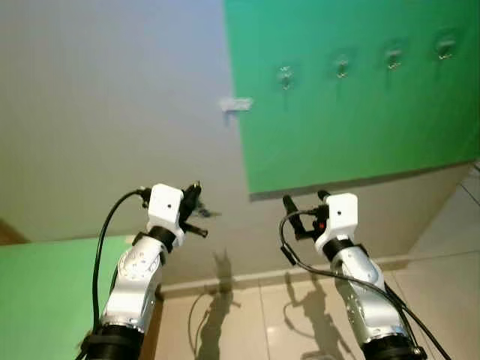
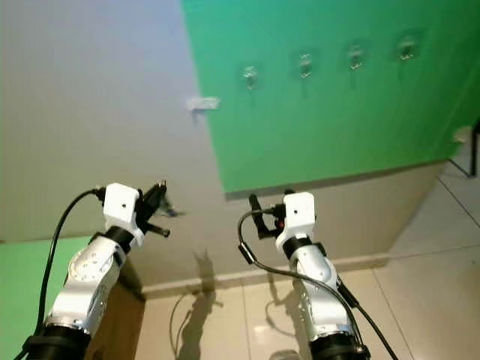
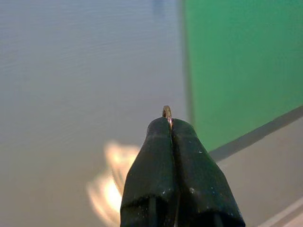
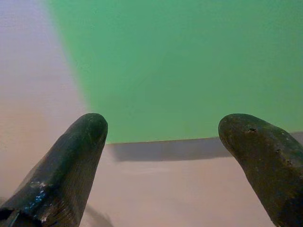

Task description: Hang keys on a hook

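— Jaws first: what do we see?

— Our left gripper (image 3: 169,124) is pressed closed on the key ring (image 3: 166,111), a small metal loop poking out between the fingertips. Our right gripper (image 4: 163,127) stands with its fingers spread wide and nothing between them.

— And where are they?

— We hold both raised before the wall, the left in front of the grey part, the right below the green panel (image 1: 360,97). Four hooks (image 1: 341,67) sit in a row high on that panel, well apart from the key ring.

— Anything else?

— We see a small white fitting (image 1: 235,104) on the grey wall (image 1: 112,112), just beside the panel's edge.
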Tool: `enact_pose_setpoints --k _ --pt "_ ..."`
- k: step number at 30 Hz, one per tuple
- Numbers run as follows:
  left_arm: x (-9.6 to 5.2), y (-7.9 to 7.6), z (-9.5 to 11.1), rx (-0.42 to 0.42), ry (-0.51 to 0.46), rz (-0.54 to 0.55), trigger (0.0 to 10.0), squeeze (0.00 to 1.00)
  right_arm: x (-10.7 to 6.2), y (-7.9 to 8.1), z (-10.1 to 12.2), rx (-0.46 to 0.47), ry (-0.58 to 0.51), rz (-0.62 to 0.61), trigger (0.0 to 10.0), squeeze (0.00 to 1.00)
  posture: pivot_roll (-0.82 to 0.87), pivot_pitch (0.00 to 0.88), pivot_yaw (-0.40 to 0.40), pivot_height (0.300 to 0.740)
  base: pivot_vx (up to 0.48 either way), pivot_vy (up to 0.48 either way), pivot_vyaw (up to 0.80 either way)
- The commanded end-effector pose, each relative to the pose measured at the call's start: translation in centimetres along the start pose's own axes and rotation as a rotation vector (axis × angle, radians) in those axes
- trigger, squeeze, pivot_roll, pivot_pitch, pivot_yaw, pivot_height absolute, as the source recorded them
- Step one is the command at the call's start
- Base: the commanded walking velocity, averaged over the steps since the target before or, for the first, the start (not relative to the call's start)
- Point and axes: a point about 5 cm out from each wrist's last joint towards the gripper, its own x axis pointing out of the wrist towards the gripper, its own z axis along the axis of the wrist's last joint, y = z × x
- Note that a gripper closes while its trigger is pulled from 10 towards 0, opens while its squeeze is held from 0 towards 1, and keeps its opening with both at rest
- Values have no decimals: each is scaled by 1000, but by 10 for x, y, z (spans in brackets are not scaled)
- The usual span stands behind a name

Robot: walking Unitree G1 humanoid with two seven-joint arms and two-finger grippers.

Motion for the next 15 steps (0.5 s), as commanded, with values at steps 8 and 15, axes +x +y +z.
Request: enact_pose_setpoints --k 8,15 --pt "3 -4 5 16 -32 -15 0 0 2 -2 1 -5 4 0 10000 0 -270 0 155 740 362 -310 0" --pt "4 -19 10 -24 -24 -134 0 0 1 -3 1 -10 7 7 10000 0 -277 0 152 740 97 -96 0"
